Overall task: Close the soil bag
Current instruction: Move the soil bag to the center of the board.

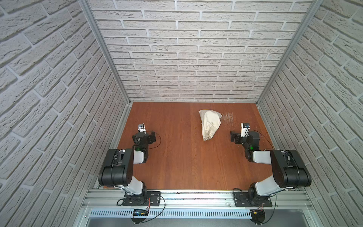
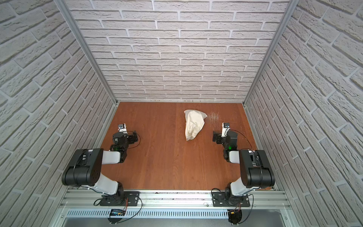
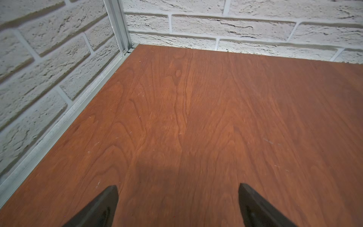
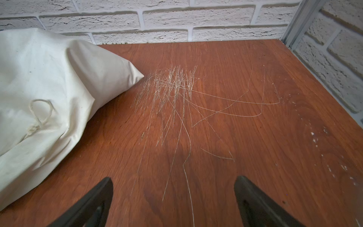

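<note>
Both pincers stand wide open and hold nothing. The left pincer (image 3: 178,185) hovers with its dark fingers spread over bare wood near the left wall. The right pincer (image 4: 173,177) is spread just as wide above a patch of pale scratches (image 4: 172,88) and touches nothing. The soil bag (image 4: 39,98) is just beside the right pincer, lying on its side on the counter (image 1: 176,157). A loop of matching cord (image 4: 40,114) rests on its wrinkled cream cloth, and one pointed corner reaches the edge of the scratches. In both top views the soil bag (image 1: 210,123) (image 2: 194,123) lies right of centre towards the white brick back wall (image 1: 186,59). Its broad end faces that wall and its narrow, soiled end points to the front. Marks on the wrist-camera housings are too small to read.
</note>
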You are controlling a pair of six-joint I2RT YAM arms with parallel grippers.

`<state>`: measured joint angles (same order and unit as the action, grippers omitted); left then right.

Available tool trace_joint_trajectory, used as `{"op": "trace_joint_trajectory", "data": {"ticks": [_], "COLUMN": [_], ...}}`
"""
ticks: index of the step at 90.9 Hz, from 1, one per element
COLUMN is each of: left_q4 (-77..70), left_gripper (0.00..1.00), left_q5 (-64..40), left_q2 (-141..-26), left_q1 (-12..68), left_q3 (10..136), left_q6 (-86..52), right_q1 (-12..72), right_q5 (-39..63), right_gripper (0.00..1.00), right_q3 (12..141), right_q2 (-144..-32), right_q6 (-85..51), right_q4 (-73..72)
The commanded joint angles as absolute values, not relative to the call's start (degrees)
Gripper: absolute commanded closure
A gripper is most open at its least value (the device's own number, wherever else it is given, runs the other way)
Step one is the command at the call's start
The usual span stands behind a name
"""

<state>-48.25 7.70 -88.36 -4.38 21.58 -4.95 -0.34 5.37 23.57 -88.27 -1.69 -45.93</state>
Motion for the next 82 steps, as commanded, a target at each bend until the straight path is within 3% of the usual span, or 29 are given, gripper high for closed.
{"op": "trace_joint_trajectory", "data": {"ticks": [1,82], "left_q4": [-49.84,-49.89], "left_gripper": [0.02,0.02], "left_q5": [7.66,7.75], "left_q2": [-88.61,-88.64], "left_q1": [-4.6,-4.6], "left_q3": [22.28,22.32], "left_q6": [-4.92,-4.79], "right_q1": [-0.47,-0.53], "right_q5": [5.58,5.59], "right_gripper": [0.01,0.01], "right_q3": [23.69,24.15], "right_q2": [-88.51,-88.74], "right_q6": [-2.3,-2.31], "right_q4": [-48.6,-48.07]}}
